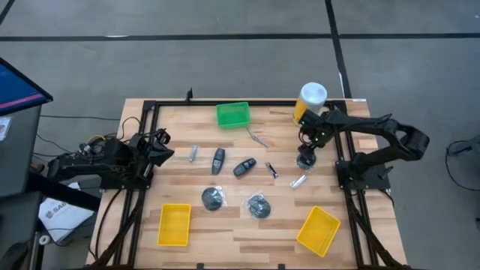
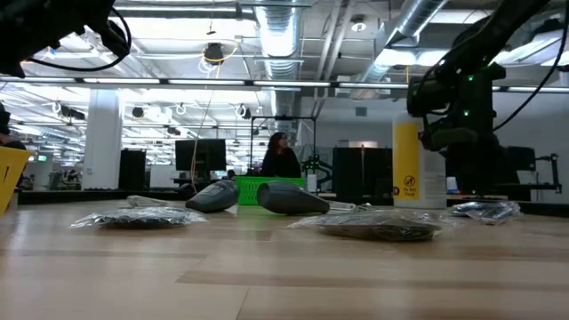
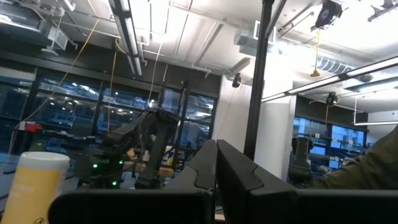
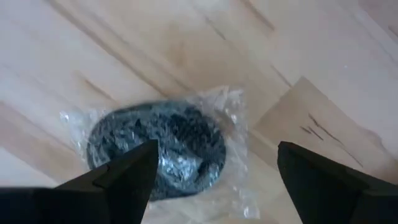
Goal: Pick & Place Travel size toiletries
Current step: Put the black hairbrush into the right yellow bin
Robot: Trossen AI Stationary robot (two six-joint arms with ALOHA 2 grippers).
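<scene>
My right gripper [image 4: 214,171] is open and points down over a black round bundle in a clear plastic bag [image 4: 155,146], which lies flat on the wood near the white-and-yellow canister [image 1: 310,101]. From above, the gripper [image 1: 306,152] covers most of this bundle [image 1: 305,160]. I see no touch between the fingers and the bag. Two more black bundles [image 1: 213,198] [image 1: 259,206], two dark oval pieces [image 1: 218,160] [image 1: 244,166] and slim silvery pieces [image 1: 193,154] [image 1: 298,181] lie on the table. My left gripper [image 1: 159,145] is shut and waits at the table's left edge.
A green tray [image 1: 232,114] sits at the far edge. Two yellow trays [image 1: 174,223] [image 1: 318,230] sit near the front edge. The canister stands just beyond my right gripper. A black frame rail [image 1: 225,103] borders the table. A person [image 2: 280,156] sits in the room behind.
</scene>
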